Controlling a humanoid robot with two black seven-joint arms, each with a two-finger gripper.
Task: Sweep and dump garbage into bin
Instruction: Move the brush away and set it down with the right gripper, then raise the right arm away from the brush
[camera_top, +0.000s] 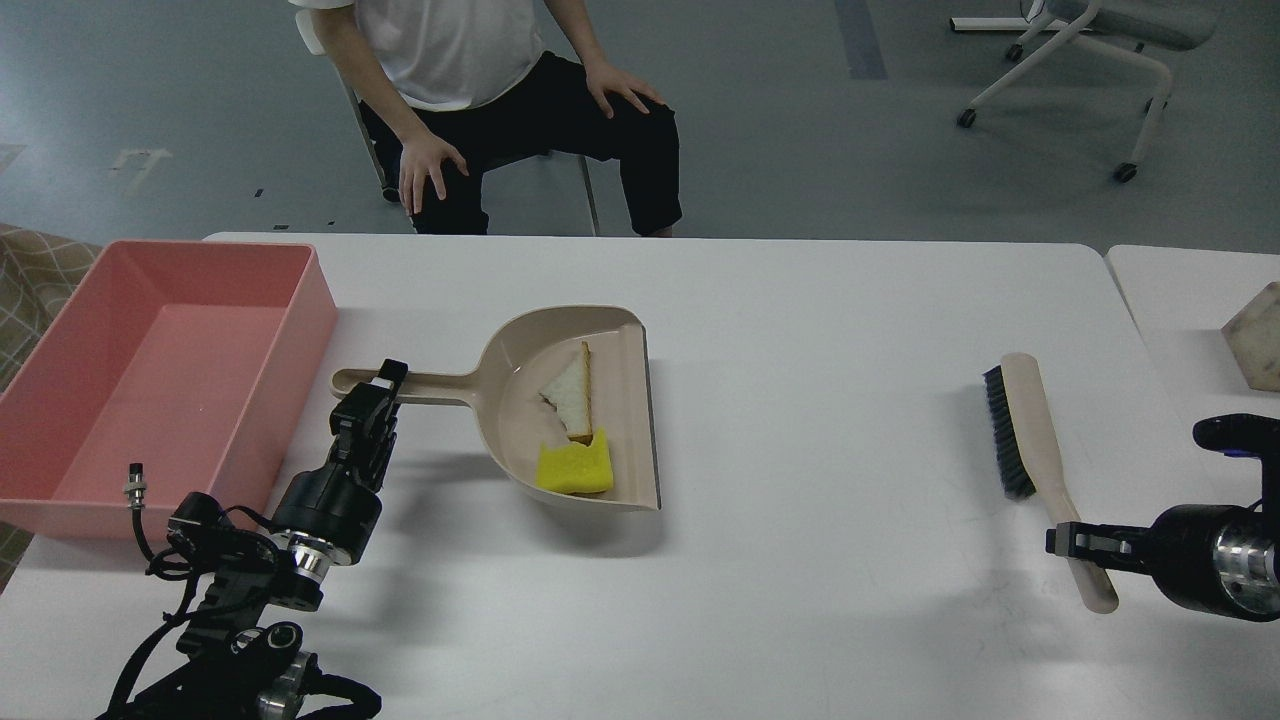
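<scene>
The bread slice (572, 392) and the yellow sponge piece (575, 468) lie inside the beige dustpan (625, 420), which casts a shadow on the white table. My left gripper (385, 383) is shut on the dustpan's long handle (440, 386). The salmon-pink bin (318, 300) stands at the table's left end, empty, just left of the handle's tip. My right gripper (1068, 543) is shut on the handle of the beige black-bristled brush (1030, 430) at the right side of the table.
A person (500, 90) sits on a chair behind the table's far edge. A second table (1180, 290) adjoins on the right with a beige block (1255, 335) on it. A wheeled chair (1080, 60) stands far right on the floor.
</scene>
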